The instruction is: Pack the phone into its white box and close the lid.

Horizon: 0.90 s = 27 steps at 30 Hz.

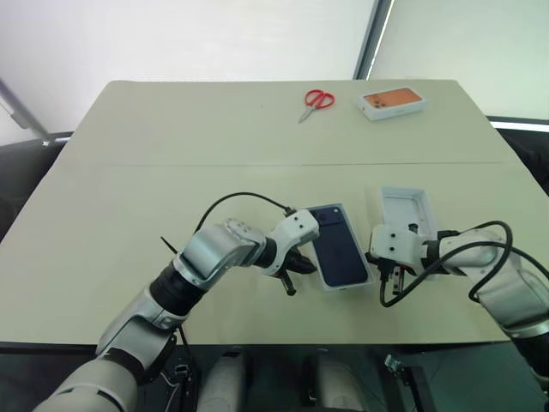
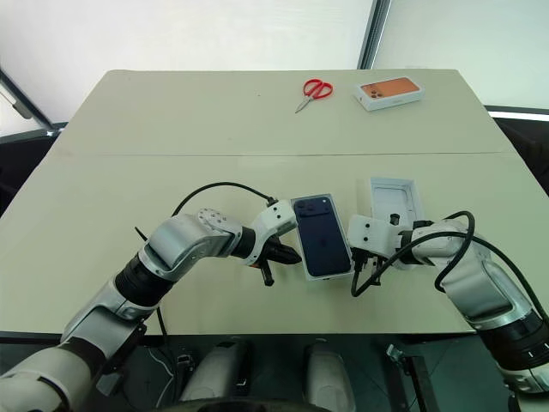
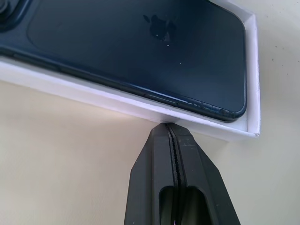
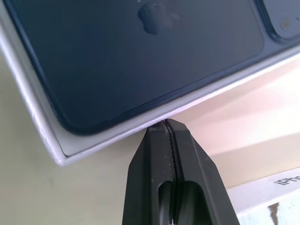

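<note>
Left pincer (image 3: 168,125): fingers pressed together, holding nothing, tips at the outer face of the long side wall of the white box (image 3: 140,107), close to one corner; touching or a hair apart, cannot tell. Seen from the head camera at (image 1: 292,273), just beside the box's left edge.

Right pincer (image 4: 165,123): fingers pressed together, holding nothing, tips at the opposite long wall of the same box, near a corner. Seen from the head camera at (image 1: 383,276), just beside the box's right edge.

Phone (image 1: 336,247): between the two pincers, lying flat inside the white box, dark back facing up, camera cluster at the end farther from both pincers. White rim of the box visible around the phone on all sides. Box resting flat on the surface (image 1: 129,197), slightly skewed.

Lid (image 1: 406,210): lying on the surface just beyond the right pincer, open side up, white interior showing, apart from the box. Box uncovered.

Farther items, well beyond both pincers, near the far edge of the surface: red-handled scissors (image 1: 316,102), and a second white box with orange top (image 1: 393,102) to the right of the scissors.

Black cable (image 1: 244,197) arching over the left forearm; black cable loop (image 1: 433,270) hanging at the right wrist.
</note>
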Motion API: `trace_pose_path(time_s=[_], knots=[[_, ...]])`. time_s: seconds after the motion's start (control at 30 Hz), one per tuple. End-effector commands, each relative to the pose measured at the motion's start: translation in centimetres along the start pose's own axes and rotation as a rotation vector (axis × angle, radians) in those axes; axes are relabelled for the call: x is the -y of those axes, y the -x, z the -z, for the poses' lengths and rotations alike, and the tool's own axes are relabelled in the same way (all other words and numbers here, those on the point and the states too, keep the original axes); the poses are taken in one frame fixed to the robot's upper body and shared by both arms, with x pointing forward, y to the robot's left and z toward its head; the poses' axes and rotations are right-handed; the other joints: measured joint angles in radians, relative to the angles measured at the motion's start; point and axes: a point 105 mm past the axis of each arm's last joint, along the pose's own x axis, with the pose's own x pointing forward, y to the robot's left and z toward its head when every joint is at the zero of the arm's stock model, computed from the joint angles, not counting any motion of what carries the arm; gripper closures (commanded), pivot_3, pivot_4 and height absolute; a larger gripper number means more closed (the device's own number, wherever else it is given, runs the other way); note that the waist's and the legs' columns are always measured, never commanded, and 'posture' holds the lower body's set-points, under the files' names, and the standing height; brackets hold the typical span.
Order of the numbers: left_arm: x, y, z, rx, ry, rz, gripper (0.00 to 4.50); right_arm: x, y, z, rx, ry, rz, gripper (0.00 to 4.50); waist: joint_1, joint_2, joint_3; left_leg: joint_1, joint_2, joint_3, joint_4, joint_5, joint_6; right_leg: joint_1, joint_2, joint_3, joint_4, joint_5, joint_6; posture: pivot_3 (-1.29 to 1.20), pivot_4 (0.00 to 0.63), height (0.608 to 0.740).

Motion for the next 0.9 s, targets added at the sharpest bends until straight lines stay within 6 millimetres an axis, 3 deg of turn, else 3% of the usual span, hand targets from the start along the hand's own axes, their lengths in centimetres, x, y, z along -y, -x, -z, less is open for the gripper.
trace_pose_path(time_s=[0.03, 0.9], knots=[[0.5, -0.1, -0.9, 0.034, -0.017, 0.014, 4.46, -0.9, 0.3, -2.2, 0.079, 0.057, -0.035, 4.50, 0.000, 0.000, 0.000, 0.000, 0.000, 0.000, 0.000, 0.000, 0.000, 0.000, 0.000, 0.000, 0.000, 0.000, 0.000, 0.00, 0.150, 0.697], [-0.7, 0.8, -0.3, 0.040, 0.014, -0.033, 4.46, -0.4, 0.7, -1.5, 0.050, 0.047, -0.020, 4.50, -0.001, 0.000, 0.000, 0.000, 0.000, 0.000, 0.000, 0.000, 0.000, 0.000, 0.000, 0.000, 0.000, 0.000, 0.000, 0.00, 0.150, 0.697]])
